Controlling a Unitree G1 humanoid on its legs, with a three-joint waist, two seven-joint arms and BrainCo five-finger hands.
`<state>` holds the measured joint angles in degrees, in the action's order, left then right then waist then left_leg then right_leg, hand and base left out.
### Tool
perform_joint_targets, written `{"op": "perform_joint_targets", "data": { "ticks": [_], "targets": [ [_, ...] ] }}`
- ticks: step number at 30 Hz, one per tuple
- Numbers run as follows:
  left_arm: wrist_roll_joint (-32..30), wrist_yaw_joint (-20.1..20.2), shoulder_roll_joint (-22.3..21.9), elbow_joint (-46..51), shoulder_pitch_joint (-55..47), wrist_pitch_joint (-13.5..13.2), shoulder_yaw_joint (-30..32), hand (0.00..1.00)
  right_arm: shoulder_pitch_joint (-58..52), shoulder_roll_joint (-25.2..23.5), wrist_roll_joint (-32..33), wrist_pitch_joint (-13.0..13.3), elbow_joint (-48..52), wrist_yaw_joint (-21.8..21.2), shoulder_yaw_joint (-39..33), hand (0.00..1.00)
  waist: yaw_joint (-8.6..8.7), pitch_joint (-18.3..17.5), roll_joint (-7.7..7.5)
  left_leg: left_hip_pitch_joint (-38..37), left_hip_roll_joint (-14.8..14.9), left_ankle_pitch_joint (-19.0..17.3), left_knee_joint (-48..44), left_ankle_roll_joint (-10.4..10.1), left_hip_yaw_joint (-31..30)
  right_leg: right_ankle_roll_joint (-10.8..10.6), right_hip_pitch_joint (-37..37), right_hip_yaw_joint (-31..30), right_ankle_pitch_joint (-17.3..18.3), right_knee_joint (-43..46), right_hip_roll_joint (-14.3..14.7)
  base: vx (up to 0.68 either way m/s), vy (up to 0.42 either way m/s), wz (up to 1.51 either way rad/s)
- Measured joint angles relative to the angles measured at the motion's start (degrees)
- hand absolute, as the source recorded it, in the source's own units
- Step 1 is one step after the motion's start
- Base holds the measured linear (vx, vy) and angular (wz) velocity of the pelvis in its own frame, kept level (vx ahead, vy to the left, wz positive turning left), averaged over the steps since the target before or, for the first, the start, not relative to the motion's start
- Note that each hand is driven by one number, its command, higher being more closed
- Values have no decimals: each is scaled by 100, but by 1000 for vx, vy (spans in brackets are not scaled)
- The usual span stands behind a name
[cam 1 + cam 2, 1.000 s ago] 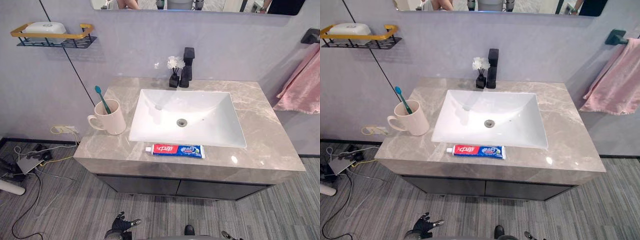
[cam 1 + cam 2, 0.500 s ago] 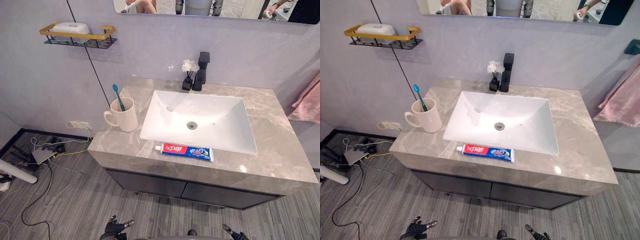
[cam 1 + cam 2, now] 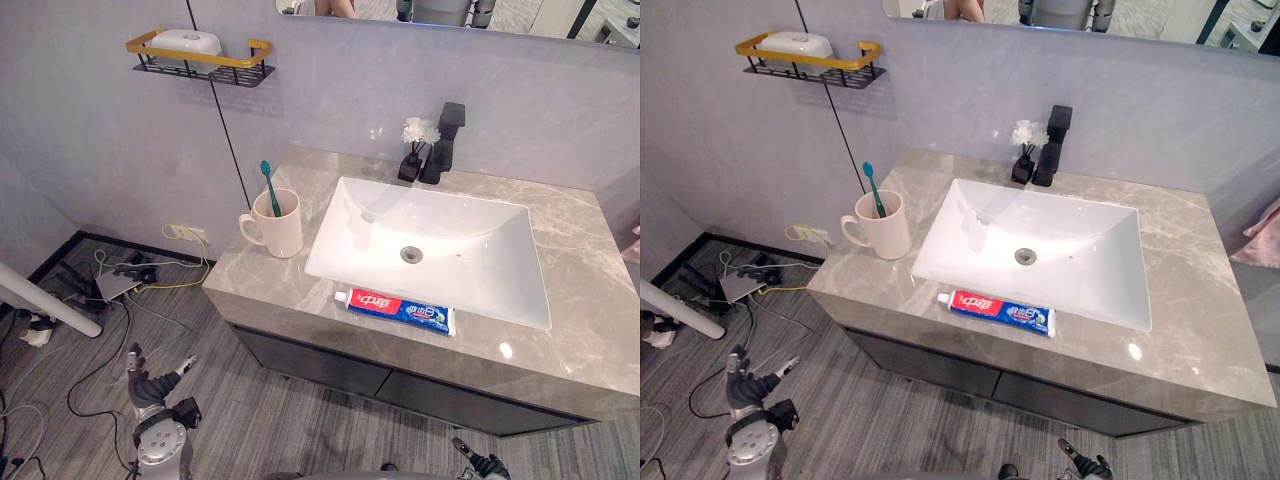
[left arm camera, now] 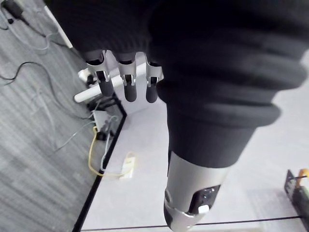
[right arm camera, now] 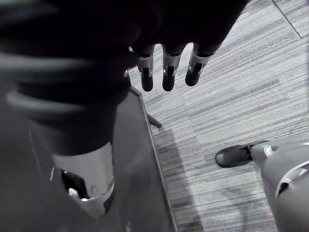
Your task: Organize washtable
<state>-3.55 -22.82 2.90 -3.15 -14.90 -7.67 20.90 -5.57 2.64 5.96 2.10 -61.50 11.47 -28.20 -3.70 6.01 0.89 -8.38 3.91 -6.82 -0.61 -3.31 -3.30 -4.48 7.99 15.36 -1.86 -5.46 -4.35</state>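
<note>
A grey marble washtable holds a white sink. A red, white and blue toothpaste tube lies flat on the counter's front strip, just before the sink. A cream mug with a teal toothbrush upright in it stands at the counter's left end. My left hand hangs low over the floor, left of the cabinet, open and empty; its fingers are straight. My right hand is low in front of the cabinet, open with straight fingers.
A black tap and a small black vase of white flowers stand behind the sink. A gold-railed wall shelf carries a white soap dish. Cables and a power strip lie on the floor at left, near a white pole.
The camera has swung left, so the washtable sits further right in view. My left hand has risen and moved out to the left. Nothing on the counter has moved.
</note>
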Motion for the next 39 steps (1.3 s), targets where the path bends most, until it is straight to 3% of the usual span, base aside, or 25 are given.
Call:
{"op": "perform_joint_targets", "data": {
  "ticks": [7, 12, 14, 17, 19, 30, 39],
  "targets": [
    [-409, -350, 10, 1881, 25, -181, -381, 0, -90, 5, -2, 0, -19, -50, 248, 0, -21, 1, -4, 65, -6, 4, -40, 6, -57, 1, -9, 47, -1, -1, 0, -28, 2, 5],
    [-867, -215, 231, 2778, 140, -310, -1567, 0, -115, 17, -13, -1, -56, -69, 540, 0, 31, 0, -3, 65, -10, 1, -60, 5, -47, 2, -9, 26, -1, 0, 1, 0, 0, 0],
    [-1088, -101, 446, 2929, 270, -411, -2012, 0, -100, 32, -60, 3, -64, -116, 638, 0, 132, -2, -1, 65, -5, -7, -80, 5, -33, 3, -10, 6, -2, 7, 6, -35, 11, -5],
    [-1374, 99, 766, 2963, 512, -426, -2533, 0, -111, 78, -147, 13, -68, -165, 726, 0, 173, -7, 21, 58, 15, -68, -171, 1, 112, 14, -36, -136, -12, 11, 26, -37, 14, -21],
    [-1648, 279, 1040, 2961, 756, -435, -2926, 0, -121, 122, -209, 3, -71, -171, 873, 0, 295, -9, 30, 53, 17, -77, -187, 3, 170, 24, -49, -178, -27, 10, 28, -42, 11, -15],
    [-2224, 788, 1734, 2912, 1415, -492, -3553, 0, -272, 185, -385, -16, -58, -194, 906, 0, 452, -61, 105, 81, 16, -81, -153, 11, 461, 48, -230, -472, -133, -16, 34, -33, 10, -14],
    [-2588, 1274, 2318, 1657, 1977, -505, -4309, 0, -229, 314, -385, -21, 179, -296, 1114, 0, 621, -92, 155, 56, 17, -75, -104, 15, 485, 11, -290, -472, -160, -52, 32, -3, 1, -1]
  ]
}}
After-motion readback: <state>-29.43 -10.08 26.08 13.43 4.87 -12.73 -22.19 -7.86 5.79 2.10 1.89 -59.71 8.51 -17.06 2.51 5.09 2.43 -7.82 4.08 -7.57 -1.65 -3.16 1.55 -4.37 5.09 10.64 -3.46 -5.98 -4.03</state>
